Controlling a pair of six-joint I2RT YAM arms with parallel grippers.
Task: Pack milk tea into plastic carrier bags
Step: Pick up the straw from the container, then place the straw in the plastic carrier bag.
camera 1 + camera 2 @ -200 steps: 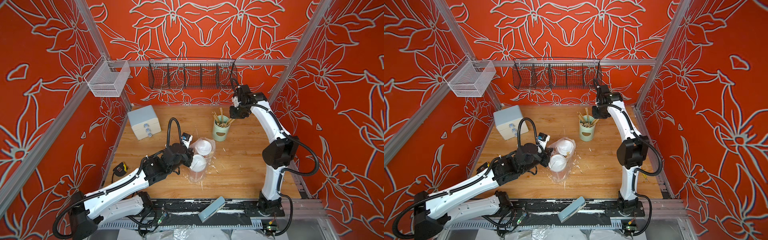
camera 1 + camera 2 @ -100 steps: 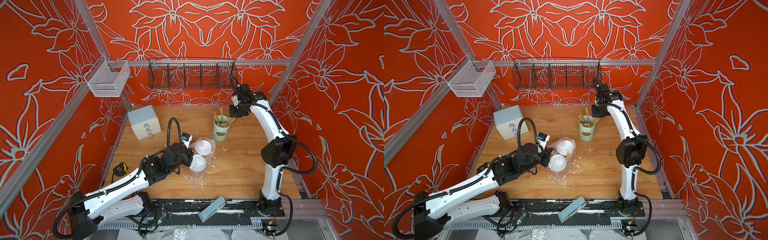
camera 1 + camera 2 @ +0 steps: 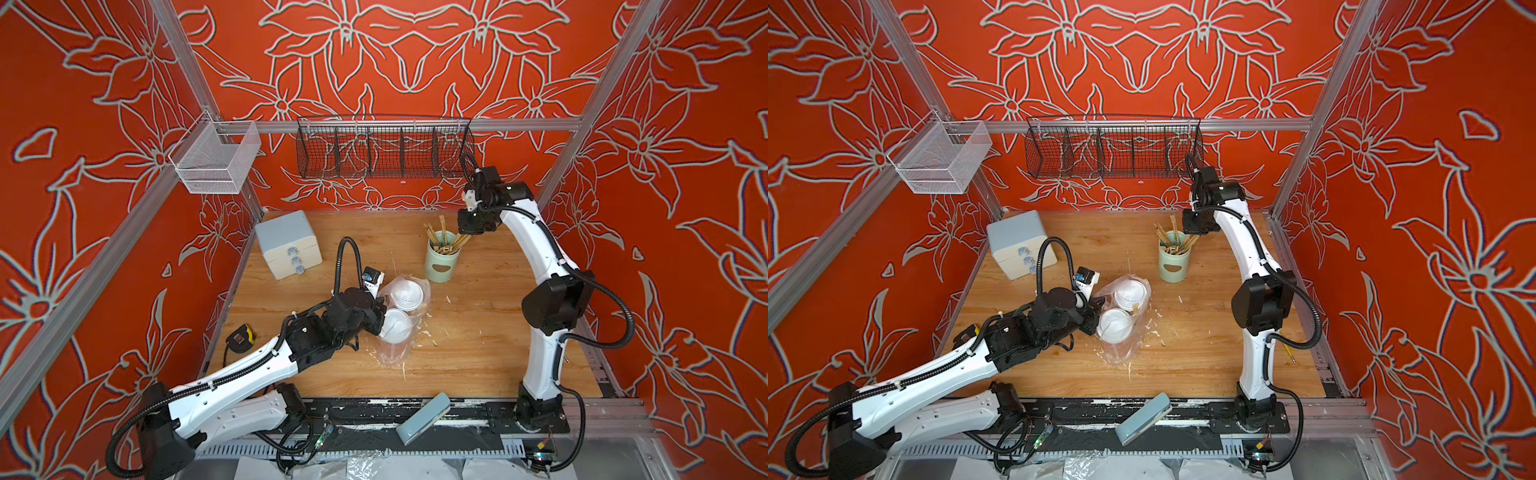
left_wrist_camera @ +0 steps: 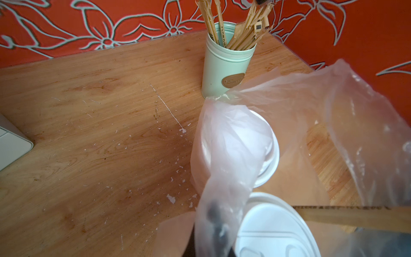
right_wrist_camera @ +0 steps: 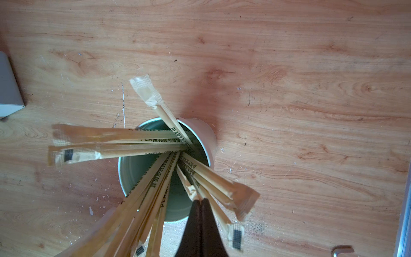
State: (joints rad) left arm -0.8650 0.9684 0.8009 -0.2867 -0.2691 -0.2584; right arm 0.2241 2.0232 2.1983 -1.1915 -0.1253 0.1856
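Note:
Two milk tea cups with white dome lids point(image 3: 406, 292) point(image 3: 395, 325) stand side by side inside the transparent plastic carrier bag point(image 3: 395, 353), mid-table in both top views point(image 3: 1121, 353). A paper-wrapped straw point(image 4: 344, 214) is in the bag beside the cups. My left gripper point(image 3: 380, 320) is shut on the bag's edge beside the near cup; in the left wrist view the film point(image 4: 355, 122) drapes over its dark finger point(image 4: 213, 222). My right gripper point(image 3: 467, 232) hangs over the mint-green cylinder point(image 3: 441, 259), its jaws point(image 5: 201, 201) shut on the crumpled end of a wrapped straw point(image 5: 190, 190).
A pale drawer box point(image 3: 289, 245) stands at the back left and a tape measure point(image 3: 239, 336) lies at the left edge. A blue-grey pad point(image 3: 424, 417) rests on the front rail. Wire baskets point(image 3: 384, 151) hang on the back wall. Paper scraps litter the wood.
The right gripper's jaws have closed over the straws in the green cylinder. The left arm, bag and cups have not moved.

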